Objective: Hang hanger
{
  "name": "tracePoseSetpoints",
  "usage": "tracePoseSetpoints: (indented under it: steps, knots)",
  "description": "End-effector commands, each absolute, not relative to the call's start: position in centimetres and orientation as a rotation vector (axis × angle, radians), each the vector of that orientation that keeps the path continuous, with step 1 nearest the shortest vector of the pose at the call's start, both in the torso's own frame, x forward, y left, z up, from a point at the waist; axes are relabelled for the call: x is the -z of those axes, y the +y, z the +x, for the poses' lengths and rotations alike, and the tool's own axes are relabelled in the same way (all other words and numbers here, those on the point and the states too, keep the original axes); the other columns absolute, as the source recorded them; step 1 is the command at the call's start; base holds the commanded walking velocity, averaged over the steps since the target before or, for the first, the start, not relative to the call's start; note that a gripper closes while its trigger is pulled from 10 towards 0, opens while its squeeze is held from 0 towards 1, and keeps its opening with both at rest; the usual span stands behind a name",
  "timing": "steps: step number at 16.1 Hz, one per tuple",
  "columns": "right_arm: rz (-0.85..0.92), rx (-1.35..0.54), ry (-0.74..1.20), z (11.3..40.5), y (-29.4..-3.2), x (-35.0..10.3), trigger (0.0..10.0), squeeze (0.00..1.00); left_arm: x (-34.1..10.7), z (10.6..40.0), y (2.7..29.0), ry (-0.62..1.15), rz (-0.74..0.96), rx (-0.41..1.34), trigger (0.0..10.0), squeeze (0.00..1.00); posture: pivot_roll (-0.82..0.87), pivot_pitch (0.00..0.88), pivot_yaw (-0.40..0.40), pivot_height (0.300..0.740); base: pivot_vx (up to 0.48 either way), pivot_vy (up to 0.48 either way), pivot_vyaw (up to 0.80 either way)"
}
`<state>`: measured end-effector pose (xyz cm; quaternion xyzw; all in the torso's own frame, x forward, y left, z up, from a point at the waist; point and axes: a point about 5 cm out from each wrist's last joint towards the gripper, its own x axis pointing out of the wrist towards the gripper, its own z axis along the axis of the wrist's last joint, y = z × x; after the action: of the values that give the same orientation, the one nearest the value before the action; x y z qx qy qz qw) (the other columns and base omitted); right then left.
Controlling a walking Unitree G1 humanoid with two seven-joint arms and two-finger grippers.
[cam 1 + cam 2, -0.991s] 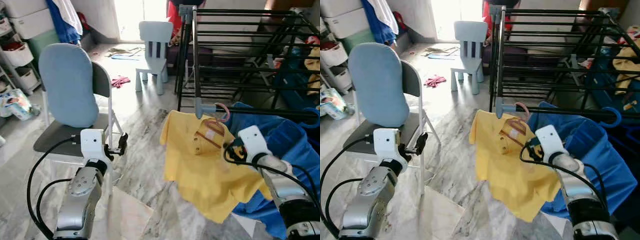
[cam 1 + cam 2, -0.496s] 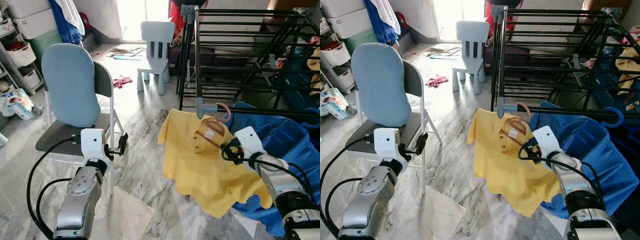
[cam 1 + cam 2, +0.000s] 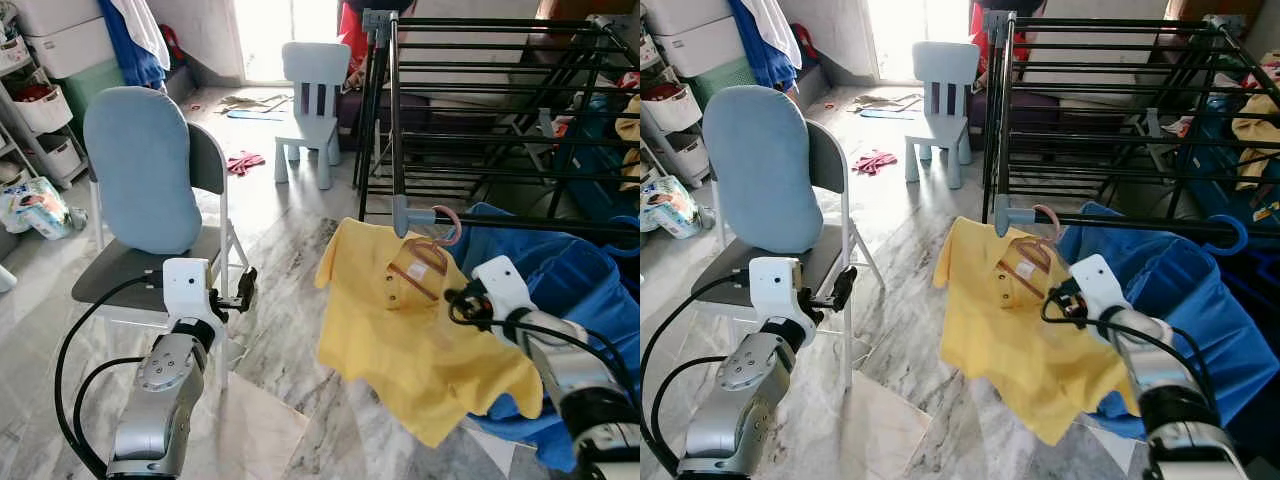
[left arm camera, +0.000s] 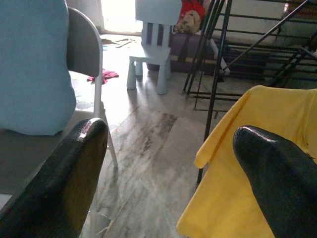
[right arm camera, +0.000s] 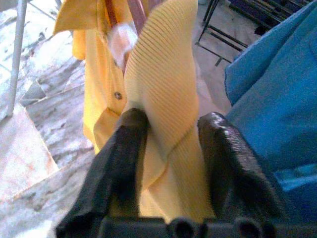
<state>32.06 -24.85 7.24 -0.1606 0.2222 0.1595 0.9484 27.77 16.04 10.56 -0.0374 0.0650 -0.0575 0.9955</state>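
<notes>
A yellow polo shirt (image 3: 400,330) hangs on a pink hanger (image 3: 447,222) whose hook sits over the front bar of the black drying rack (image 3: 540,225). My right gripper (image 5: 171,119) is shut on a fold of the shirt's shoulder, just right of the collar; in the eye view it (image 3: 462,300) is below the bar. The hanger's arm under the cloth is hidden. My left gripper (image 3: 245,285) stands open with nothing in it, low beside the chair, left of the shirt.
A grey folding chair with a light blue cushion (image 3: 140,170) stands at the left. A small white chair (image 3: 315,70) is farther back. Blue cloth (image 3: 575,290) drapes over the rack to the right of the shirt. Storage drawers (image 3: 40,100) line the left wall.
The shirt's lower part hangs in much the same place as before while my right gripper keeps hold of its shoulder. The left arm has not moved.
</notes>
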Motion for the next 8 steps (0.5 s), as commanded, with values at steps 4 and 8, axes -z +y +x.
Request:
tracePoseSetpoints:
  steps: [4,8]
  knots:
    - [-0.298,-0.403,0.5,31.1,-25.3,-6.9,0.0,0.0,-10.8,27.8,16.0,0.128,-0.07,0.126,10.0,0.0,-0.09,0.0,0.035,0.74,0.0,0.0,0.0]
    - [-0.276,-0.438,0.524,30.5,-24.8,-6.3,0.0,0.0,-10.8,27.9,15.8,0.128,-0.072,0.131,10.0,0.0,-0.09,0.0,0.038,0.74,0.0,0.0,0.0]
